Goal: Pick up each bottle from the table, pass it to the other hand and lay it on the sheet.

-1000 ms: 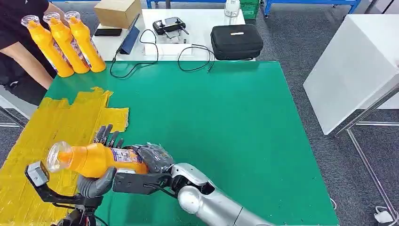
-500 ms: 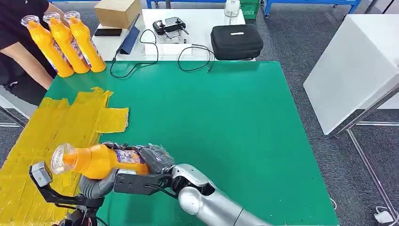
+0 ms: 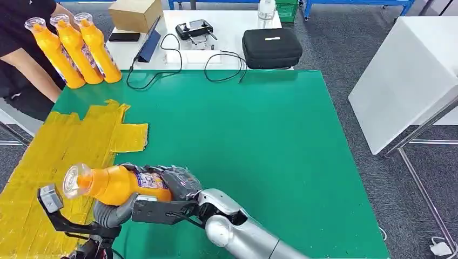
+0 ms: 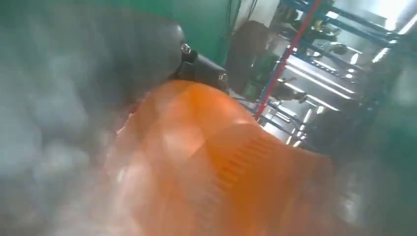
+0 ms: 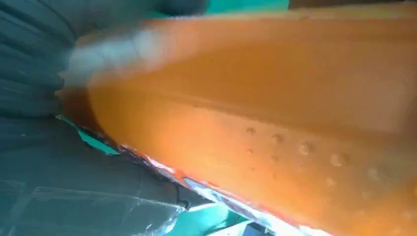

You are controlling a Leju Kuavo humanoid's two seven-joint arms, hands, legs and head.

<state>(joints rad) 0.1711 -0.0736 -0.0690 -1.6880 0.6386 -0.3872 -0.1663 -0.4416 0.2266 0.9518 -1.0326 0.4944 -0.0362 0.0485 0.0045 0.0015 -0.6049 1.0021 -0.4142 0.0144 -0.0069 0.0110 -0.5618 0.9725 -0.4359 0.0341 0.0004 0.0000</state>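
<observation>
The orange bottle is held on its side well above the near left part of the green table, cap end pointing out over the edge of the yellow sheet. It looks like rigid smooth plastic, so it's probably light and a bit slippery, and best taken around the wide labelled body, not the thin neck. The base end is wrapped by the right hand, with the silver arm reaching in across the table from the lower right. The left hand is cupped under the belly with fingers curled up around it, and the right hand is letting go of it mid-handover. Three more bottles are seen standing at the far left corner, beside a person's arm.
</observation>
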